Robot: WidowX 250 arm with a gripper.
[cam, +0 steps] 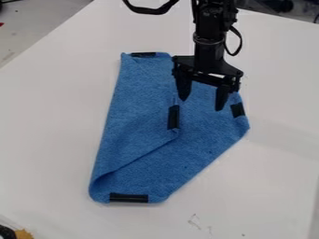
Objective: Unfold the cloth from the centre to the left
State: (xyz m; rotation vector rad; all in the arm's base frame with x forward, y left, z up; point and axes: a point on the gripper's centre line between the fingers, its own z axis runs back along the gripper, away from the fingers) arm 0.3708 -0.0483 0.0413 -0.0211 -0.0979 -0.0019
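Blue cloth [140, 126] lay part-folded beneath a spread claw [202, 104]

The white table [50, 116] spread pale and smooth under the work, marked by a faint scribble [194, 221] and a few dark specks towards the near edge of the view. Beyond its slanting left edge showed a grey floor [37, 21], and past its far right edge stood dark items [280, 5] too indistinct to name. In the near left corner sat a dark rounded object [6, 232] with a yellowish piece [24, 234] beside it.

The cloth lay around the middle of the table, its left side turned inward. The folded flap ended in a corner near the centre, bearing a black strip [174, 117]; from there its edge ran slantwise to a soft, rounded fold at the lower left. Other black strips marked the far edge [143, 54], the right corner [238, 110] and the near edge [129, 198].

The claw hung above the right part of the cloth, its two fingers apart and pointing down, one near the central strip, with nothing pinched between them.
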